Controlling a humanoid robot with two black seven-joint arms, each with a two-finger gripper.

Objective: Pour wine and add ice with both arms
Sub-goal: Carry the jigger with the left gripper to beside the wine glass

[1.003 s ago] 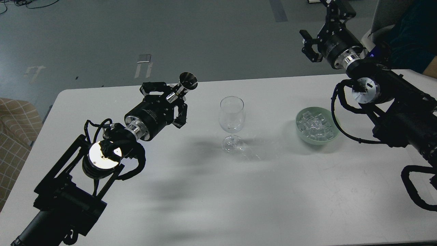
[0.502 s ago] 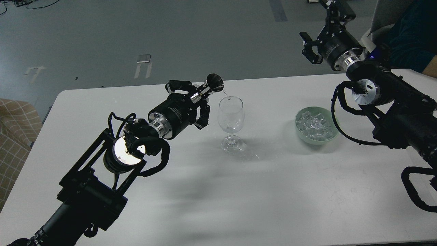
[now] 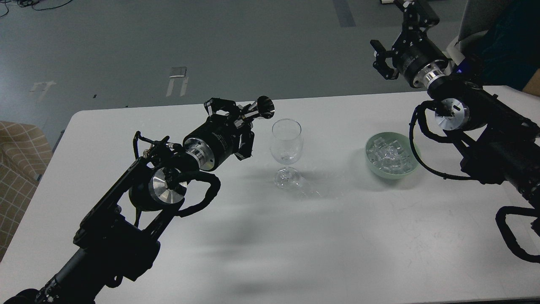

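A single head view looks forward and down from above the near edge of the white table (image 3: 337,236), taking in the left side edge and grey floor (image 3: 211,38) beyond.

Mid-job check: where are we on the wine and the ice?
Wine: the left gripper holds the metal jigger tipped beside the wine glass, no stream visible; liquid in the glass is too faint to confirm. Ice all sits in the green bowl; right gripper hangs empty beyond the table.
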